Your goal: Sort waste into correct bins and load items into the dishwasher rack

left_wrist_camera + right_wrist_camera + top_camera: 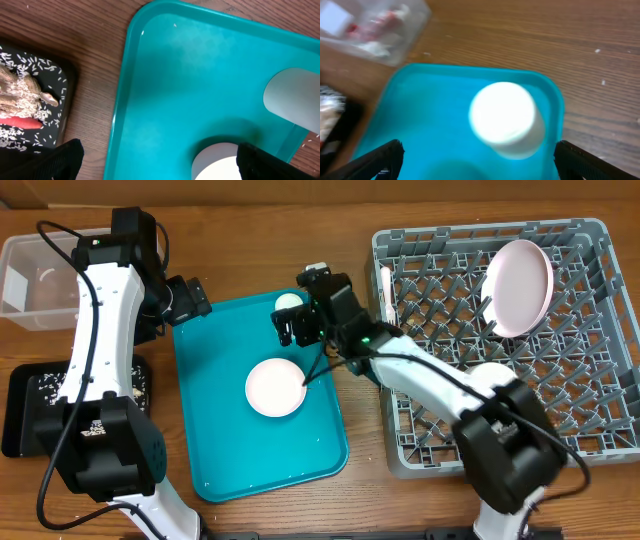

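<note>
Pink plate [520, 285] already in dishwasher rack [590, 240], scraps [20, 95] in black tray [20, 432]; cup [502, 117] and one bowl [276, 387] left on teal tray [230, 460], right gripper [479, 152] and left gripper [160, 155] both agape, empty.

Wooden counter [300, 230]: clear tub [20, 260] far-left corner, black tray [18, 425] left edge, teal tray [230, 450] centre, grey rack [620, 330] right edge.

The overhead camera looks straight down from high above the desk [260, 240], taking in everything from the clear tub [20, 255] to the rack [450, 300]. The left wrist camera faces down, close over a corner of the teal tray [165, 100] and the black tray [69, 87]. The right wrist camera, nearer still and blurred, tilts past the white cup [502, 117] toward the tub. All three views share the teal tray.
</note>
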Robot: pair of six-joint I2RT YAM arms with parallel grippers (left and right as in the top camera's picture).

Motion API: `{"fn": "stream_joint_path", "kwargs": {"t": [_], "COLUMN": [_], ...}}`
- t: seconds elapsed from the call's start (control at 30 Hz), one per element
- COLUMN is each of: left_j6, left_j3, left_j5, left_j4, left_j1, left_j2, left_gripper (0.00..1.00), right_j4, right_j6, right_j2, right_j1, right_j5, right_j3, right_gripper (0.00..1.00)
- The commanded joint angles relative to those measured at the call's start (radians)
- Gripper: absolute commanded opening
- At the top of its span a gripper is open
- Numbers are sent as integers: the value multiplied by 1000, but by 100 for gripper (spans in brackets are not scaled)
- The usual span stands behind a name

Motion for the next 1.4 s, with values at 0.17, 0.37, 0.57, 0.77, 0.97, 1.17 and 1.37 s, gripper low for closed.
{"fn": "stream_joint_path", "kwargs": {"t": [0.17,0.37,0.57,0.77,0.97,1.17,1.37], "left_j6": [-14,-14,-14,-14,-14,-14,-14], "left_j3": [19,19,19,19,19,19,19], "left_j5": [-6,-6,-6,-6,-6,-6,-6], "left_j4": [2,2,2,2,2,2,3], "left_j1": [0,0,0,0,0,0,0], "left_j2": [-19,-19,-19,-19,-19,-19,-19], "left_gripper": [100,100,100,100,100,100,100], "right_j4": [40,49,60,61,61,61,54], "right_j6": [-71,-70,-70,-70,-71,-70,-71], "right_j2": [156,188,222,240,240,240,241], "right_j1": [0,2,3,18,40,42,42], "right_j5": [134,134,133,133,133,134,137], "right_j3": [153,154,154,154,154,154,154], "right_gripper": [100,100,100,100,100,82,78]}}
